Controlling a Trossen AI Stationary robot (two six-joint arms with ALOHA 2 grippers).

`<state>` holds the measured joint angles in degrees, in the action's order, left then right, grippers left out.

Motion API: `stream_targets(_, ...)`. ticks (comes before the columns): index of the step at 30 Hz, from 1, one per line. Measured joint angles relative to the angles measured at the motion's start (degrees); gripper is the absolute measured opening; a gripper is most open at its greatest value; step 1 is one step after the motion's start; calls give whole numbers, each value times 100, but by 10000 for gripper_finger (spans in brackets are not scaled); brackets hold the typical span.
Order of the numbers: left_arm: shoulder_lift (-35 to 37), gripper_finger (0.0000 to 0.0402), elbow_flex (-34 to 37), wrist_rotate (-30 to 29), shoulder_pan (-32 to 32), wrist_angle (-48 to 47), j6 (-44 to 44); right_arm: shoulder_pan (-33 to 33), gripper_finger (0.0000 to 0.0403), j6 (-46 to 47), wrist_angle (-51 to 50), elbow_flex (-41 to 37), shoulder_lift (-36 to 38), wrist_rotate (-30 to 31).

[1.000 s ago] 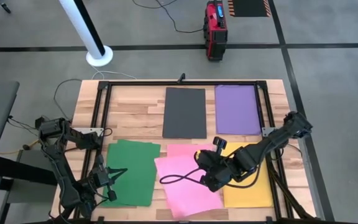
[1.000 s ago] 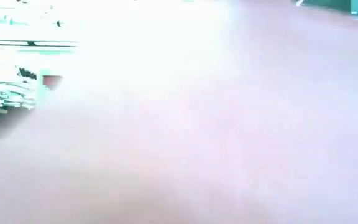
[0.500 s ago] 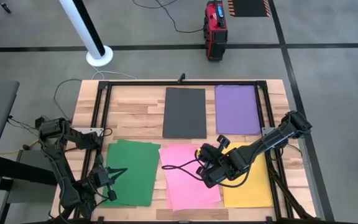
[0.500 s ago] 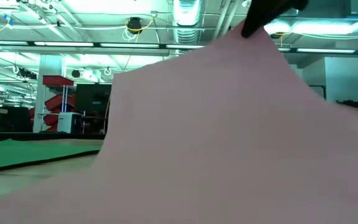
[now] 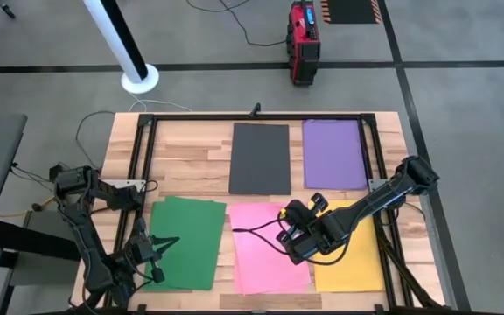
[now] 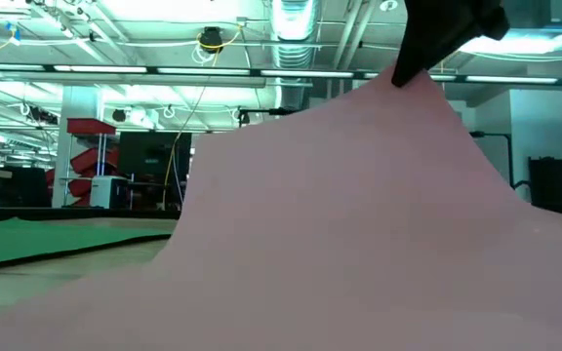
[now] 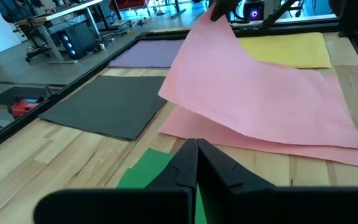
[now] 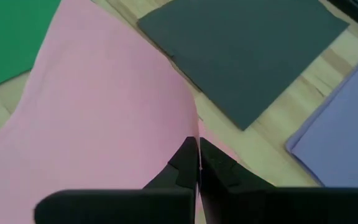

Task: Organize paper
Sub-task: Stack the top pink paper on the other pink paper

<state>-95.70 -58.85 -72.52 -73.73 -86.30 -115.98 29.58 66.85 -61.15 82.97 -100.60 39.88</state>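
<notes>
Two pink sheets lie one on the other at the near middle. The upper pink sheet is raised at one corner by my right gripper, which is shut on it. The lower pink sheet lies flat. A green sheet is on the left and a yellow sheet on the right. A dark grey sheet and a purple sheet lie at the far side. My left gripper is shut over the green sheet's left part; whether it touches the sheet, I cannot tell. My right gripper pinches the upper pink sheet's far right corner between its two fingers, one layer. The corner is lifted into a peak. The rest of the sheet slopes down slack onto the lower pink sheet.
A black metal frame runs round the work area on the wooden table. A cable hangs from the right arm over the pink sheets. Bare wood lies at the far left.
My right gripper has gone toward the far edge with the pink sheet's corner. The sheet, which lay askew and reached toward the near left, has turned and slid square over the lower pink sheet, with its corner still raised.
</notes>
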Motion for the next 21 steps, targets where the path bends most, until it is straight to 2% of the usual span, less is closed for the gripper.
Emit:
stream_targets(16,0,0,0,1,0,28,2,0,0,607,-1,-87,0,212)
stream_targets(21,0,0,0,182,0,28,63,0,0,661,0,-87,0,225)
